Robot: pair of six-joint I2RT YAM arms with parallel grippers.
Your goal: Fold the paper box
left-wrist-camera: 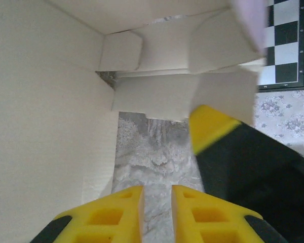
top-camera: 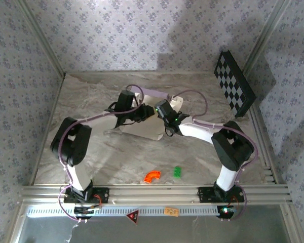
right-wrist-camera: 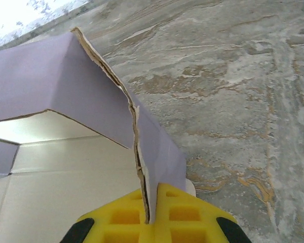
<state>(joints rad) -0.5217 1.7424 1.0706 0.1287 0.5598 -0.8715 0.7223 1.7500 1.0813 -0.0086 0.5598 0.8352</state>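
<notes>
The paper box (top-camera: pixel 142 127) sits half-formed at mid-table, off-white inside and pale lilac outside. In the left wrist view its white wall (left-wrist-camera: pixel 45 126) stands at the left and folded flaps (left-wrist-camera: pixel 157 96) lie ahead. My left gripper (left-wrist-camera: pixel 157 195) hovers inside it over bare table, its jaws slightly apart with nothing between them. My right gripper (right-wrist-camera: pixel 153 202) is shut on the raised lilac side wall (right-wrist-camera: pixel 66 86), pinching its doubled edge. One right gripper finger (left-wrist-camera: pixel 213 126) intrudes from the right in the left wrist view. From above, both grippers (top-camera: pixel 140 114) (top-camera: pixel 157 112) meet over the box.
A black-and-white checkered board (top-camera: pixel 234 83) leans at the back right wall and also appears from the left wrist (left-wrist-camera: pixel 286 45). A small orange piece (top-camera: pixel 152 176) and a green piece (top-camera: pixel 177 172) lie on the marbled table (top-camera: pixel 91 96) near the front.
</notes>
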